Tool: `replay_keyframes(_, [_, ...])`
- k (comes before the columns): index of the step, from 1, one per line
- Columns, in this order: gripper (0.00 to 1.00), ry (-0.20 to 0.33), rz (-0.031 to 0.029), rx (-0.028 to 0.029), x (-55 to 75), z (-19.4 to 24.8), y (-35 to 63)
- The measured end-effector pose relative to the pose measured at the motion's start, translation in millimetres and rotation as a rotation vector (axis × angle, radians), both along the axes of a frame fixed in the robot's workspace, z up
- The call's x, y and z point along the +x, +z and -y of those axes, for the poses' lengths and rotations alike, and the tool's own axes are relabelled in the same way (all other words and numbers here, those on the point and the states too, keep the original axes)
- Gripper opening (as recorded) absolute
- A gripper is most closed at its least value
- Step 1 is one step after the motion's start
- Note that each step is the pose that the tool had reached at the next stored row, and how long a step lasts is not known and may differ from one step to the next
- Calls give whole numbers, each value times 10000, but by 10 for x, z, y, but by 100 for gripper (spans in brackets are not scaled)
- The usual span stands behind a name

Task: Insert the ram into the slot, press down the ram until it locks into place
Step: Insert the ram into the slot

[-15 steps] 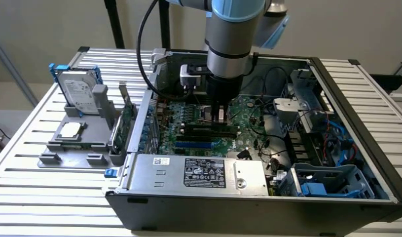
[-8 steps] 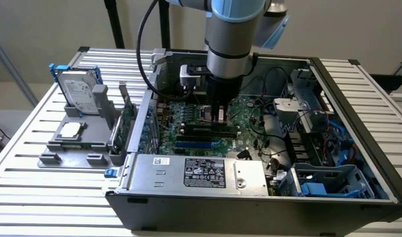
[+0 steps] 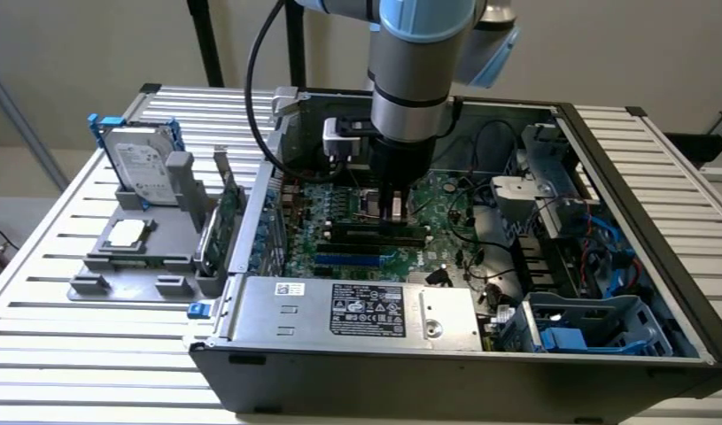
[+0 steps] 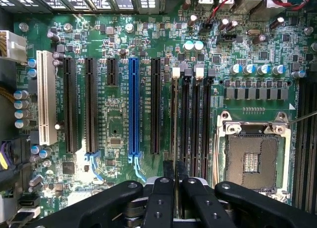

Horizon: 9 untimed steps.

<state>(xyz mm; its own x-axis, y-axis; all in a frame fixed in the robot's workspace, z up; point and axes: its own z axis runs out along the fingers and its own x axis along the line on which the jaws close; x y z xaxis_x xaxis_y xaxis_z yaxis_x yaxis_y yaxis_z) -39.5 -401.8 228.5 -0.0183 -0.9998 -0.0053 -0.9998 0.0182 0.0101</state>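
Observation:
My gripper (image 3: 395, 215) reaches straight down into the open computer case, over the green motherboard (image 3: 337, 252). In the wrist view the gripper (image 4: 175, 164) is shut on the ram (image 4: 174, 121). The ram is seen edge-on as a thin pale line running away from the fingertips. It stands upright along the slot (image 4: 175, 75), the black memory socket closest to the long expansion sockets. Similar slots (image 4: 190, 119) lie parallel beside it. I cannot tell how deep the ram sits, nor whether the white end clip has closed on it.
A blue socket (image 4: 133, 109) and black expansion sockets (image 4: 155, 107) lie on one side of the memory slots, the bare CPU socket (image 4: 252, 159) on the other. The power supply (image 3: 349, 310), drive cage (image 3: 597, 323) and cables (image 3: 597, 257) crowd the case. A grey fixture (image 3: 142, 252) holds a hard drive (image 3: 142, 168).

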Motion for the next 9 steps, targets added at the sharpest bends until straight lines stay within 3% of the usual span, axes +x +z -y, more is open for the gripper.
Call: replay_keyframes(9, [13,1,1,3,-7,-3,-10])
